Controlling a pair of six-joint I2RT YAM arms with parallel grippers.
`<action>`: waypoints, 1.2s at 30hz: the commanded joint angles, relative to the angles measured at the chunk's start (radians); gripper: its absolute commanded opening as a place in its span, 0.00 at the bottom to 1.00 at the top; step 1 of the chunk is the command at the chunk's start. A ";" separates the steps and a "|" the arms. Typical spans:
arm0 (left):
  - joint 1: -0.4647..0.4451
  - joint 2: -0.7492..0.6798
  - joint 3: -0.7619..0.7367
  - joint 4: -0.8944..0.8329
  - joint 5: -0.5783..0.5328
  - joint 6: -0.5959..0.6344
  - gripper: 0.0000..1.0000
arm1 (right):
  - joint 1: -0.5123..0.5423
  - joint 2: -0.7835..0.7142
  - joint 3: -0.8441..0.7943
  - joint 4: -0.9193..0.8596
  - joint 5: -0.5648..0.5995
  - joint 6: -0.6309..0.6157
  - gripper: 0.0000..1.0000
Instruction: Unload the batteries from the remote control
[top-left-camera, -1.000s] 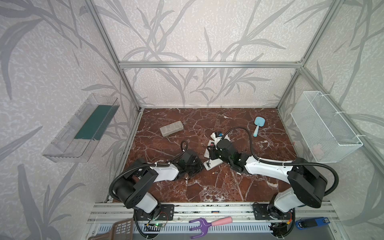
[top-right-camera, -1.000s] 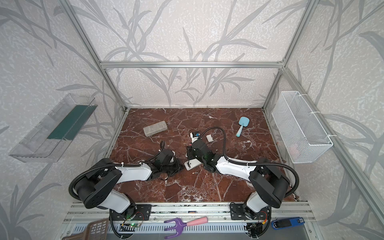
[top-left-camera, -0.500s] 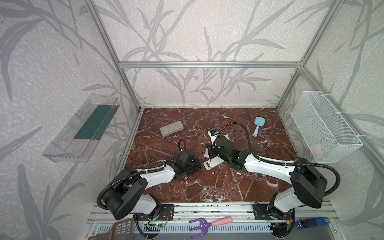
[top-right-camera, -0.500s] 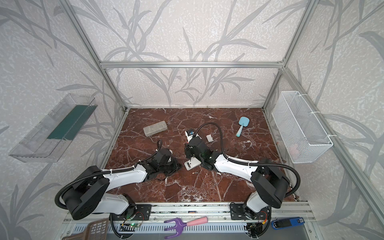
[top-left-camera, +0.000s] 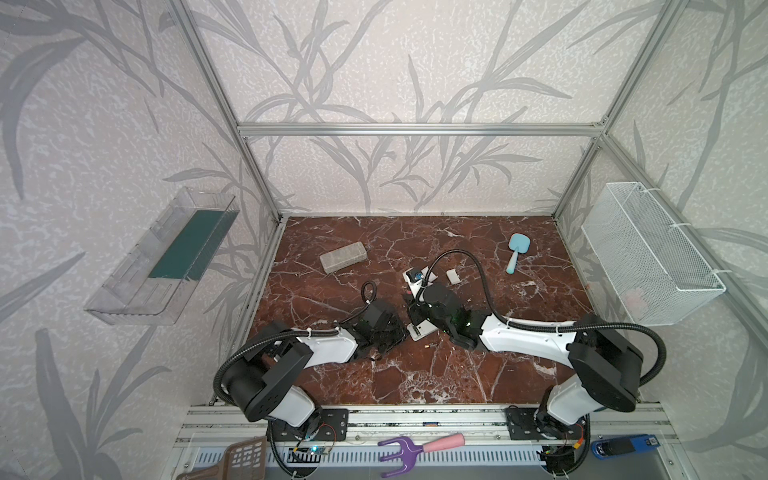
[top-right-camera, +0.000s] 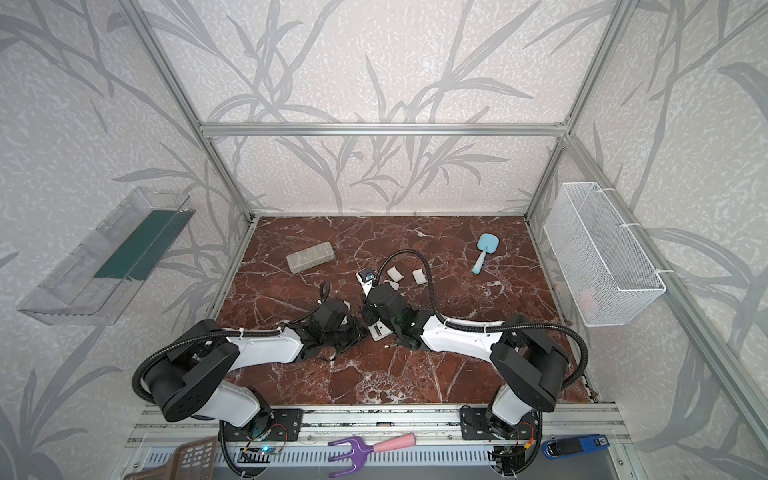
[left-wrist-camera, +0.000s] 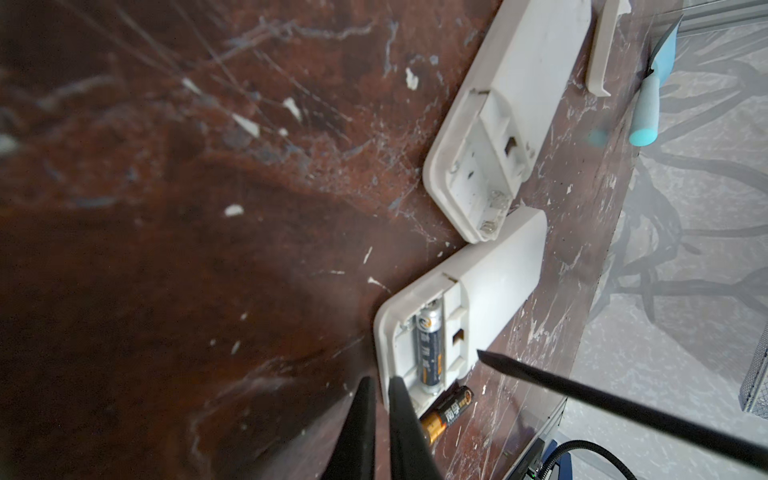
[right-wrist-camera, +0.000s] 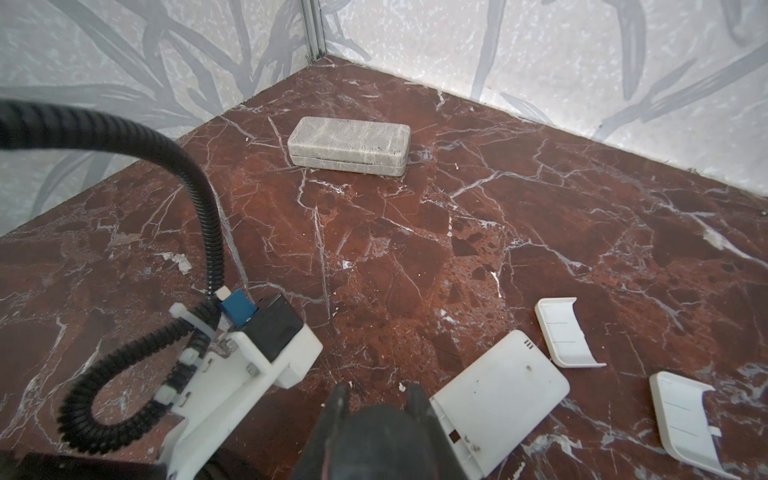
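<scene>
Little is changed since a second ago: both arms are kept low over the middle of the table (top-left-camera: 498, 399), the right wrist shifted a touch toward the left edge. One battery (left-wrist-camera: 446, 409) is already laid on the table, just beside the end of the near remote (left-wrist-camera: 490, 274); a second battery (left-wrist-camera: 428, 345) is still seated in that remote's open compartment, next to an empty slot. The other remote (left-wrist-camera: 528, 70), toward the back edge, is seen with its compartment emptied, and two covers (right-wrist-camera: 565, 332) are left beside it. The left gripper (left-wrist-camera: 381, 380) is almost closed on nothing, at the near remote's end. The right gripper (right-wrist-camera: 378, 395) is clamped on what is taken for a screwdriver (left-wrist-camera: 623, 409), its tip held by the compartment. Prying out the last battery is judged to be the step in hand; the tip needs to be worked under one end, the remote steadied. What is kept in the closed grey case (top-left-camera: 343, 257) cannot be told; the clear wall tray (top-left-camera: 124, 307) is lined with green; something pale is lodged in the wire basket (top-left-camera: 648, 257)
</scene>
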 joint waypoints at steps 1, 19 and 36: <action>-0.004 0.017 0.020 0.026 0.004 -0.019 0.12 | 0.006 0.021 -0.012 0.067 0.026 -0.020 0.00; -0.004 0.063 0.008 0.091 0.019 -0.048 0.12 | 0.023 0.032 -0.058 0.076 0.032 0.015 0.00; -0.004 0.069 -0.007 0.094 0.010 -0.051 0.12 | 0.047 0.036 -0.073 0.047 0.077 0.025 0.00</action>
